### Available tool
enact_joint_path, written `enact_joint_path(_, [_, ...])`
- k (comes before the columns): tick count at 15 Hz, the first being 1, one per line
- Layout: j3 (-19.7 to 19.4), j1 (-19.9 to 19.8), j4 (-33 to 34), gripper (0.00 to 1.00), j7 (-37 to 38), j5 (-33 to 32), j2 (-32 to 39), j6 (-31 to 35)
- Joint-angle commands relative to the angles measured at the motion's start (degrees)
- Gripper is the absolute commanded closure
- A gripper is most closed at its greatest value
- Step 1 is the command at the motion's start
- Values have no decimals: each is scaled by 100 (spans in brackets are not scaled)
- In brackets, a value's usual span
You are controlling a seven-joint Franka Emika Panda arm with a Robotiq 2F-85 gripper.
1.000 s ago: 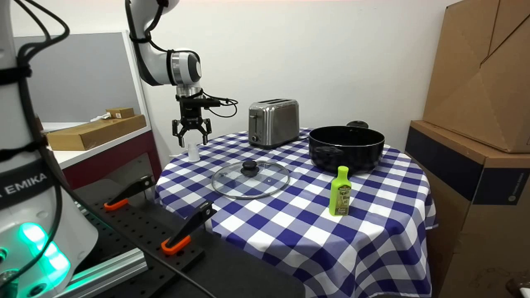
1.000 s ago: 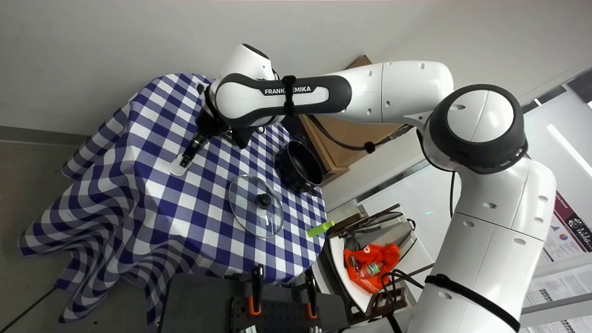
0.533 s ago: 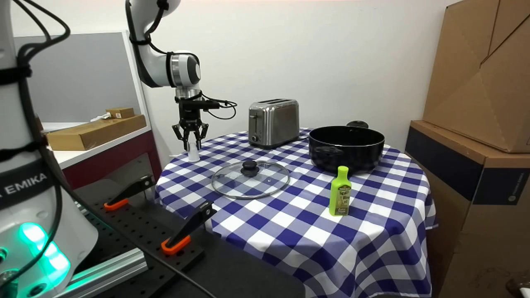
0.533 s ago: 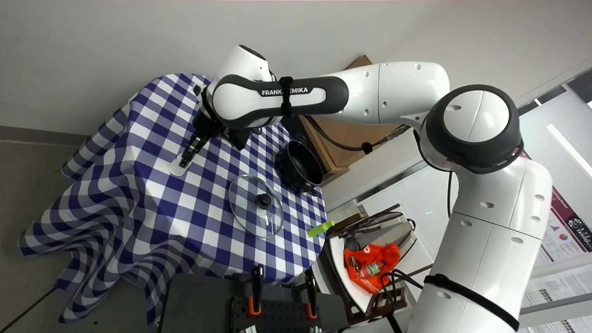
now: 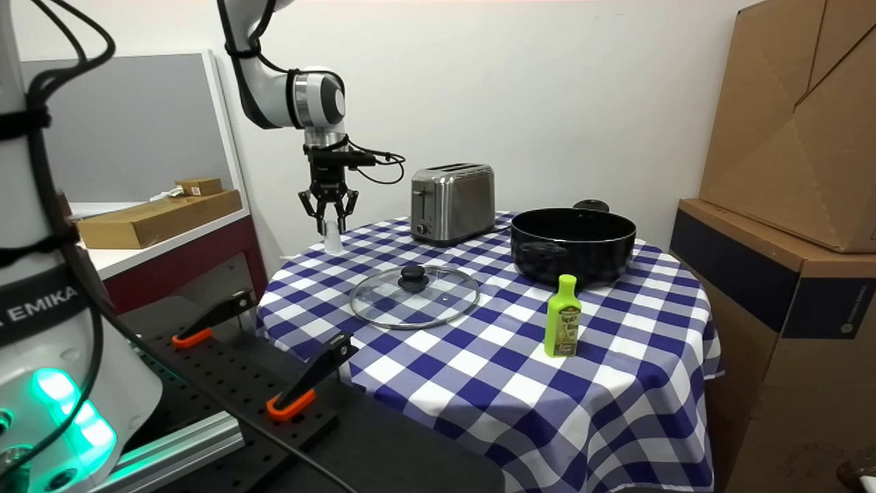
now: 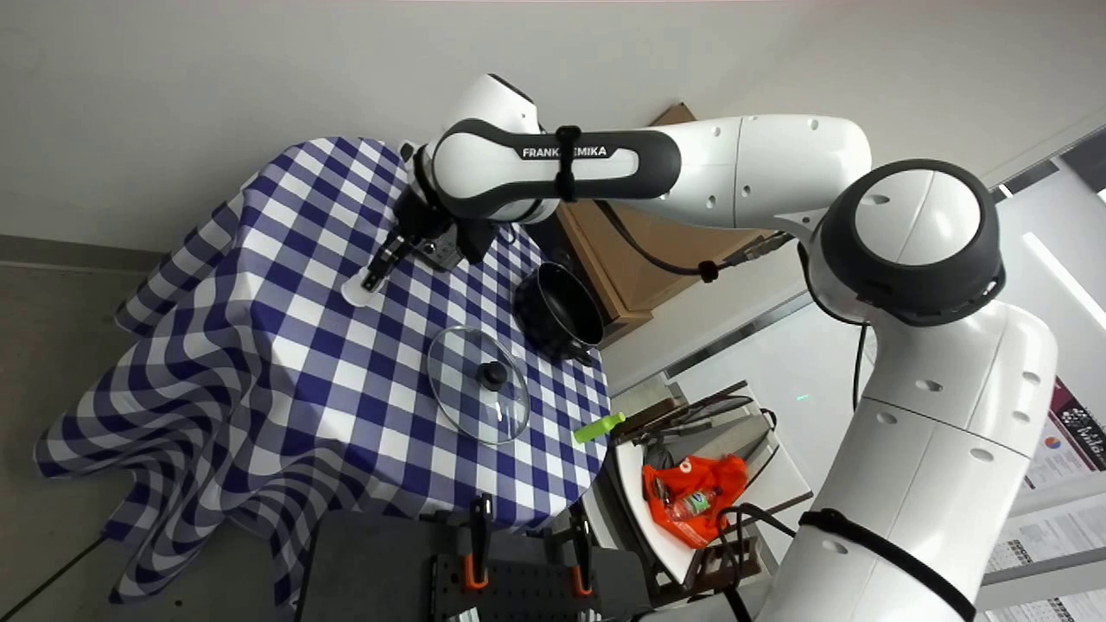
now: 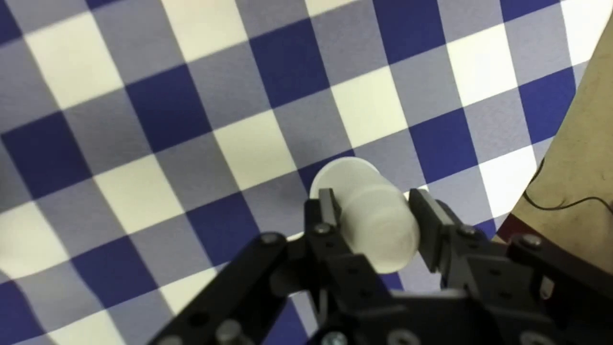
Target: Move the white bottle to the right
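Observation:
The small white bottle stands upright at the far left part of the checked tablecloth in an exterior view. My gripper points down over it, jaws closed around its upper part. From the wrist, the bottle shows its narrower top between the two fingers, with the wider base beyond. In an exterior view the bottle's base shows below the gripper. Whether the base touches the cloth or hangs just above it, I cannot tell.
A steel toaster stands right of the gripper. The glass lid lies in front, with a black pot and a yellow-green bottle further right. Clamps hold the mounting plate near the front table edge.
The jaws have closed on the white bottle. Gripper and bottle have since shifted together, a little right and up in an exterior view, toward the toaster. Lid, pot and yellow-green bottle stayed put.

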Motion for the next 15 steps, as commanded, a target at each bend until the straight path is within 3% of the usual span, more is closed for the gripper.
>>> enact_joint_path(1, [-55, -485, -266, 84, -122, 418, -705, -174])
enact_joint_path(8, [-540, -1213, -1135, 84, 108, 946, -2011, -255])
enact_joint_path(15, [-1453, -1569, -2227, 84, 551, 738, -3005, 14])
